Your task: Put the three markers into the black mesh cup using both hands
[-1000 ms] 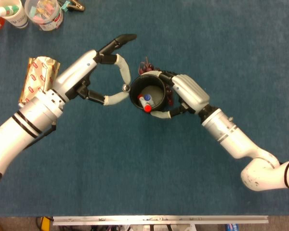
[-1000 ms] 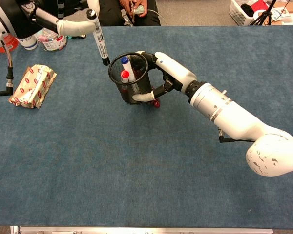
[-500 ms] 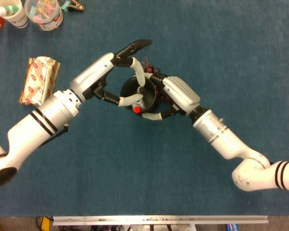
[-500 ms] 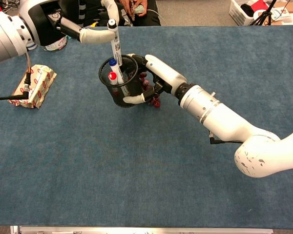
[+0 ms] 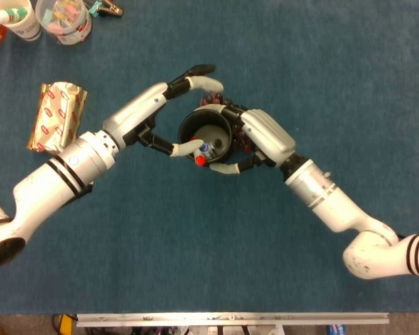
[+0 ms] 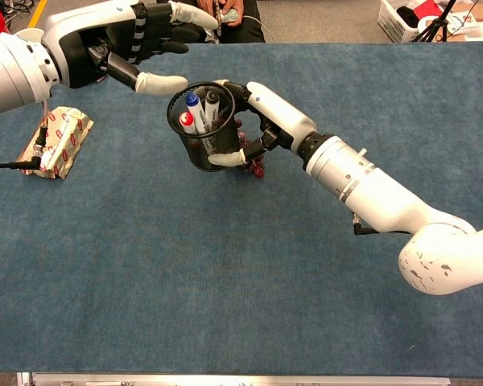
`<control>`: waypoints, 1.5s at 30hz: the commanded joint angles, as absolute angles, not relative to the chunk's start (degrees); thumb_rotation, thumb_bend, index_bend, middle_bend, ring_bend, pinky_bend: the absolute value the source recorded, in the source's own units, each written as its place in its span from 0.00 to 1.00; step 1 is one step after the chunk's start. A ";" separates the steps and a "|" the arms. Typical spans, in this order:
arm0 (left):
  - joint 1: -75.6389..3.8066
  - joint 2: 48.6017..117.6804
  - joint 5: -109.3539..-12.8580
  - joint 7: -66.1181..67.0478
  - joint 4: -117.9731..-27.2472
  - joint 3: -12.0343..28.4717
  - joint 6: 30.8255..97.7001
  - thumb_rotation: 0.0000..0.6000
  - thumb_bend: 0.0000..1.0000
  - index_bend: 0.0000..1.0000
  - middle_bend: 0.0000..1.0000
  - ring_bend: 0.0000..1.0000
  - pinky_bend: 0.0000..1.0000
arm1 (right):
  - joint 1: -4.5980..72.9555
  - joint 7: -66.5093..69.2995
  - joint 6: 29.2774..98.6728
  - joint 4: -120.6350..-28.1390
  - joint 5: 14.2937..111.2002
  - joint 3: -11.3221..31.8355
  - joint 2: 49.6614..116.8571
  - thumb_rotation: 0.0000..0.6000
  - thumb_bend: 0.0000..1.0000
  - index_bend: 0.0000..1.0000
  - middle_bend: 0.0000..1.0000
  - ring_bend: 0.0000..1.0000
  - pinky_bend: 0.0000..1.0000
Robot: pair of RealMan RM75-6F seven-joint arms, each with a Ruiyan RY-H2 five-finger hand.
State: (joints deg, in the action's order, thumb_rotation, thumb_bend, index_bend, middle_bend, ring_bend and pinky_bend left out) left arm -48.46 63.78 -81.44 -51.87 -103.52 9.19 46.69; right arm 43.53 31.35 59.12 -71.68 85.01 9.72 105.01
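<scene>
The black mesh cup [image 6: 205, 133] is a little above and left of the frame's centre, in the air over the blue-covered bench [image 6: 225, 281], gripped by the right hand [image 6: 262, 121], whose fingers [image 6: 225, 158] wrap round its wall from the right side. In the chest view three markers stand inside the cup: one with a blue cap [image 6: 193, 100], one with a red cap [image 6: 186, 119] and one with a black cap [image 6: 212, 97], all leaning against the mesh wall with their caps at or just above the rim. In the head view, looking straight down, only the red cap [image 5: 200, 160] and blue cap [image 5: 205, 148] can be made out at the lower edge of the cup's opening.

The left hand [image 6: 141, 44] hovers at the upper left of the cup with its fingers [image 6: 163, 82] spread wide and holding nothing; in the head view one of its fingers reaches toward the rim beside the red cap, another arches over the far rim, though contact cannot be judged.

A small cluster of dark red objects [image 6: 253, 167] lies on the bench just behind the cup, partly hidden by the right hand. At the left edge of the frame lies a red-and-gold foil packet [image 6: 52, 143], well apart from the cup. In the head view's upper left corner stand two containers [image 5: 63, 17] holding small items.
</scene>
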 commanded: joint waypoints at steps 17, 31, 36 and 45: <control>-42.92 63.38 -86.53 -31.15 -96.48 6.50 56.50 1.00 0.29 0.11 0.00 0.00 0.00 | 36.41 36.64 64.04 -76.46 88.10 3.07 94.95 1.00 0.37 0.41 0.37 0.24 0.25; -41.48 63.75 -87.55 -27.37 -96.19 5.94 58.52 1.00 0.29 0.11 0.00 0.00 0.00 | 37.23 39.38 62.01 -68.49 89.54 1.81 102.67 1.00 0.37 0.41 0.37 0.24 0.25; -41.20 63.62 -88.22 -27.01 -96.06 5.76 59.01 1.00 0.29 0.11 0.00 0.00 0.00 | 37.60 40.26 61.62 -66.30 90.15 1.41 105.24 1.00 0.37 0.41 0.37 0.24 0.25; -40.94 63.75 -88.93 -27.14 -96.03 5.22 59.02 1.00 0.29 0.11 0.00 0.00 0.00 | 37.01 41.03 62.39 -64.37 91.56 -0.22 106.40 1.00 0.37 0.41 0.37 0.24 0.25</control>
